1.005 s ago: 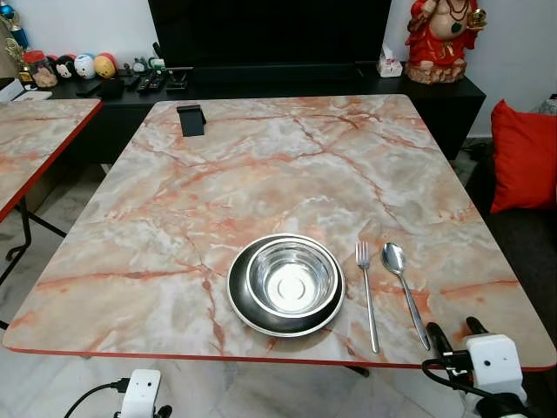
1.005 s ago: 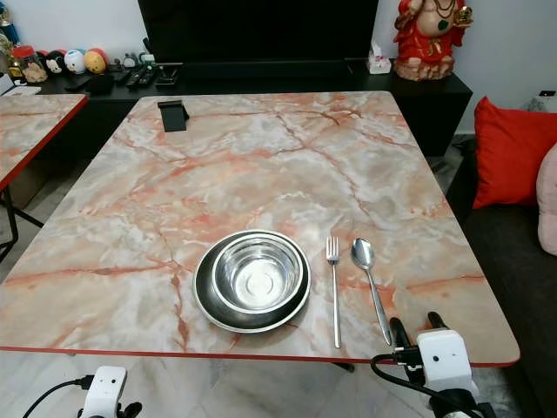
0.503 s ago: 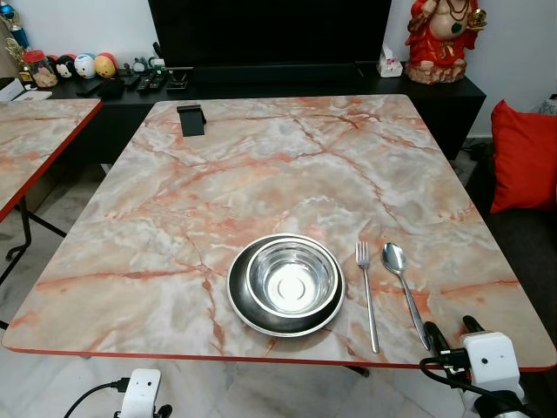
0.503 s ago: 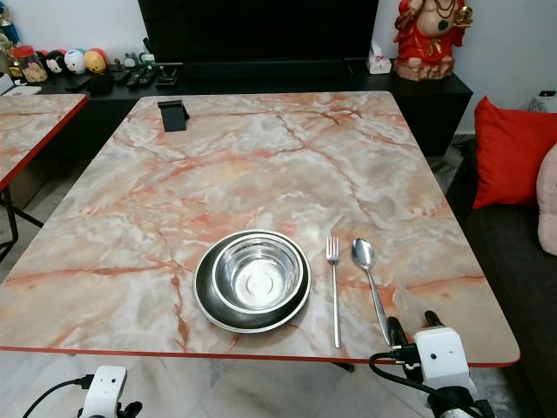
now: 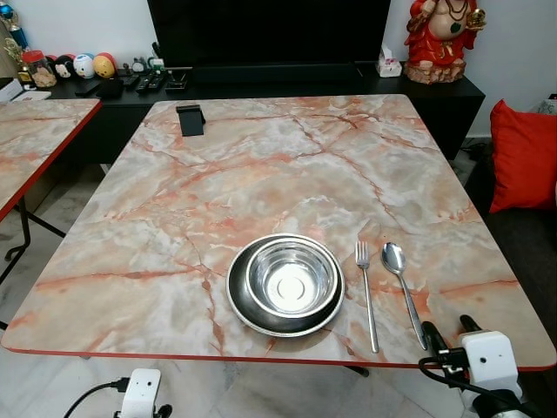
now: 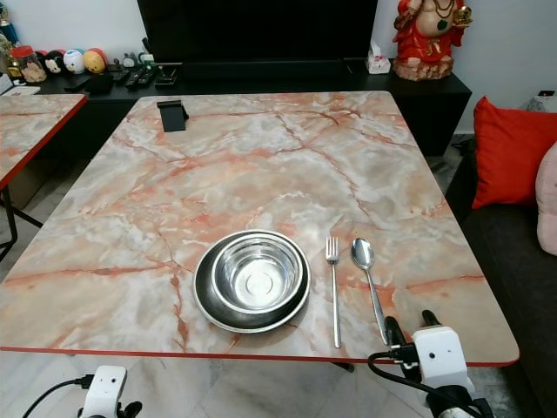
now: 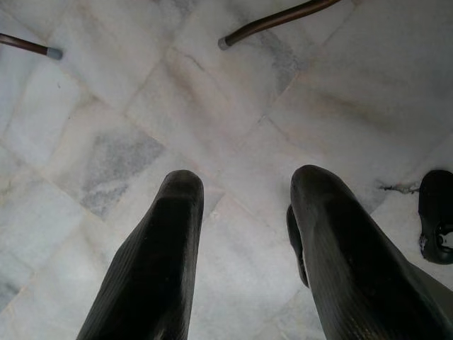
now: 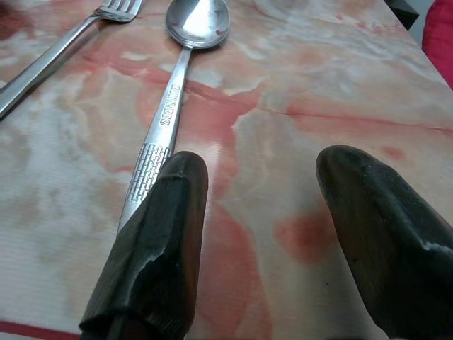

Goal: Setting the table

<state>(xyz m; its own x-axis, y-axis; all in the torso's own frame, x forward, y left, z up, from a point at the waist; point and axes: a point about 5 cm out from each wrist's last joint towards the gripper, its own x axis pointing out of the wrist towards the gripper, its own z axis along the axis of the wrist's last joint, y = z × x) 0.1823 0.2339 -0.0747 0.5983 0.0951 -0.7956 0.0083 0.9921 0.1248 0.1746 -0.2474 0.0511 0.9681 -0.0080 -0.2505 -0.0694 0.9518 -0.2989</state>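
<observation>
A steel bowl (image 5: 291,279) sits inside a dark plate (image 5: 245,305) near the front edge of the marble table (image 5: 261,174). To its right lie a fork (image 5: 366,292) and a spoon (image 5: 402,283), side by side. My right gripper (image 5: 445,333) hovers open at the table's front right edge, just right of the spoon's handle (image 8: 161,134), with nothing between its fingers (image 8: 159,241). My left gripper (image 7: 244,205) hangs open below the table over the floor; its wrist (image 5: 139,392) shows at the front left.
A black phone stand (image 5: 191,119) sits at the table's far left. A second marble table (image 5: 35,139) is on the left. A black sideboard (image 5: 261,83) with toys, remotes and a red statue (image 5: 444,39) stands behind. Red cushion (image 5: 522,157) at right.
My right gripper has shifted very slightly to the left. The bowl, fork and spoon have not moved.
</observation>
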